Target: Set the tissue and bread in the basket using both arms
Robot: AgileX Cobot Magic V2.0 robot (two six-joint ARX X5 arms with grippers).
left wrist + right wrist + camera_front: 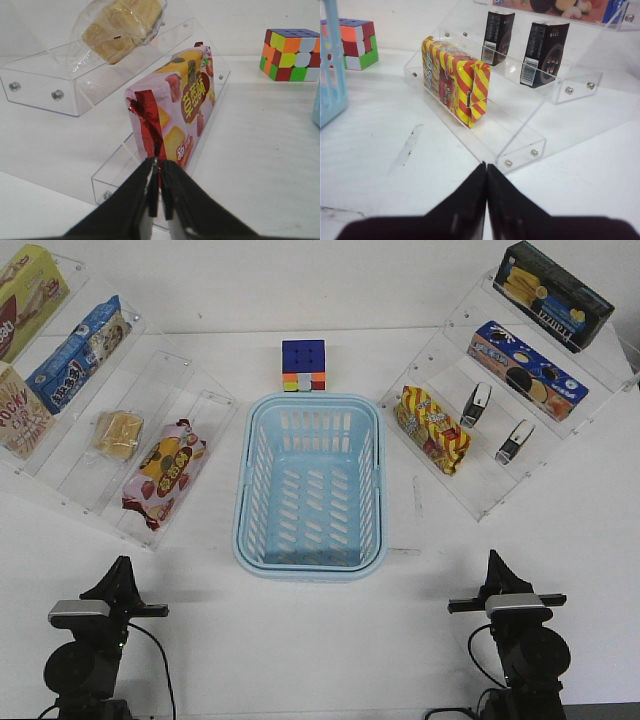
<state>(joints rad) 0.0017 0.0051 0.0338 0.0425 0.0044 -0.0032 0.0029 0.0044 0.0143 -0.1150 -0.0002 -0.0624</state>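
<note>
Nothing done: basket point(310, 485) empty at centre; bread point(118, 432) left, tissue point(476, 405) right, both shelved; left gripper point(157, 186) and right gripper point(486, 187) closed, holding nothing.

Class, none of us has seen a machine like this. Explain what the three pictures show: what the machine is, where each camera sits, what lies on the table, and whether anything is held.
This is a two-armed robot at a white table. The front view looks forward over the table; the other two come from cameras on each wrist. The left gripper and right gripper both have their jaws closed on nothing. A light-blue basket stands empty in the middle, with a puzzle cube behind it. Clear shelves on both sides hold snacks: the wrapped bread on the left, two black tissue packs on the right.
</note>
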